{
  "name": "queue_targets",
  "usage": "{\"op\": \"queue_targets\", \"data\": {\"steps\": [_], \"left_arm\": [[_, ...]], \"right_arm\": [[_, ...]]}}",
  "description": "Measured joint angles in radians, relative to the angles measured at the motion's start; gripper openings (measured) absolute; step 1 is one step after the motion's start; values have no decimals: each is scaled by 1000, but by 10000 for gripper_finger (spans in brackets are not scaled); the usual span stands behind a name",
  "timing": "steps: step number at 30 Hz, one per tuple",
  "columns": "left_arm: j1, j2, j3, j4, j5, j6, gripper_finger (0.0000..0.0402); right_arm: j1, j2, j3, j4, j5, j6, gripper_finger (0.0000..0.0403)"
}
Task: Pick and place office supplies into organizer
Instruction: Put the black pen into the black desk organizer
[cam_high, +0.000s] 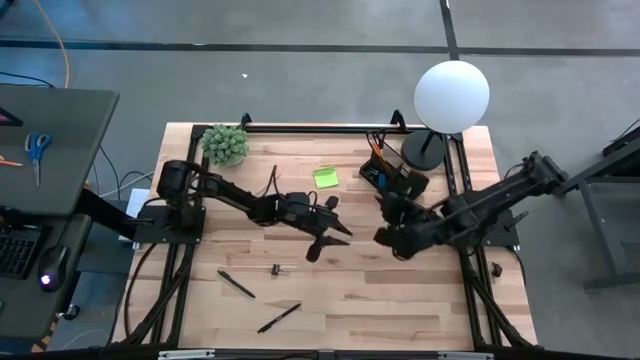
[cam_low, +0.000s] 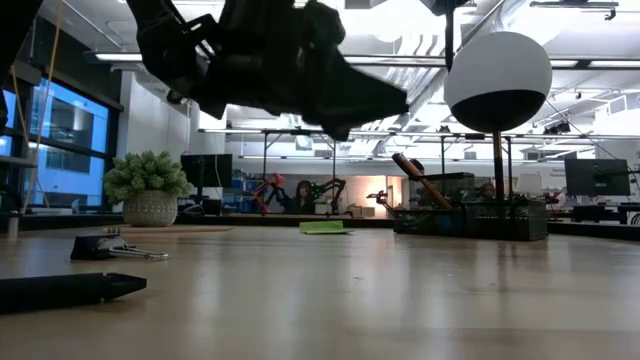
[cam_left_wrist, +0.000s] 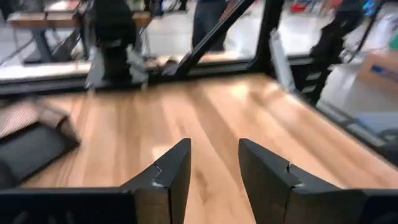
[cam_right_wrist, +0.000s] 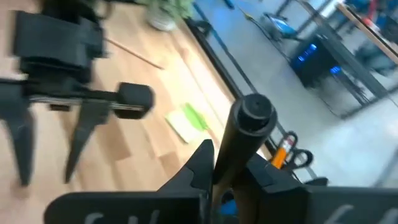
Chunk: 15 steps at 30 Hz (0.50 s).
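Note:
My right gripper hangs above the table just near of the black organizer, shut on a black pen. An orange pencil and scissors stick out of the organizer. My left gripper stands open over mid-table with only bare wood between its fingers. The lime-green sticky-note pad lies flat left of the organizer. Two black pens and a small dark clip lie on the near part of the table. My right gripper pinches the black pen between its two fingers, partway down the barrel. The pen's capped end rises past the fingers toward the wrist camera. Its other end is hidden behind the gripper. The pen is lifted clear of the table.
A white globe lamp on a black base stands at the far right, beside the organizer. A small potted plant sits at the far left corner. A thin stick lies left of the pad. Bare wood lies between my right gripper and the near edge.

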Motion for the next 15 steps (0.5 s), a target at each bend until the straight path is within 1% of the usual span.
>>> {"op": "queue_targets", "data": {"steps": [3, 6, 9, 11, 15], "left_arm": [[0, -24, -4, -63, -64, 13, 109], [0, -71, -4, -177, -144, 39, 96], [0, -128, -4, -308, -219, 42, 83], [0, -169, -4, -381, -241, 49, 75], [0, -239, -4, -506, -278, 59, 59]], "right_arm": [[-72, -18, -1, -21, -23, -15, 22], [-165, -41, -1, -5, -73, -61, 20], [-252, -64, -1, 37, -81, -107, 23], [-313, -78, 0, 76, -104, -135, 25], [-437, -68, 0, 136, -208, -174, 23]]}}
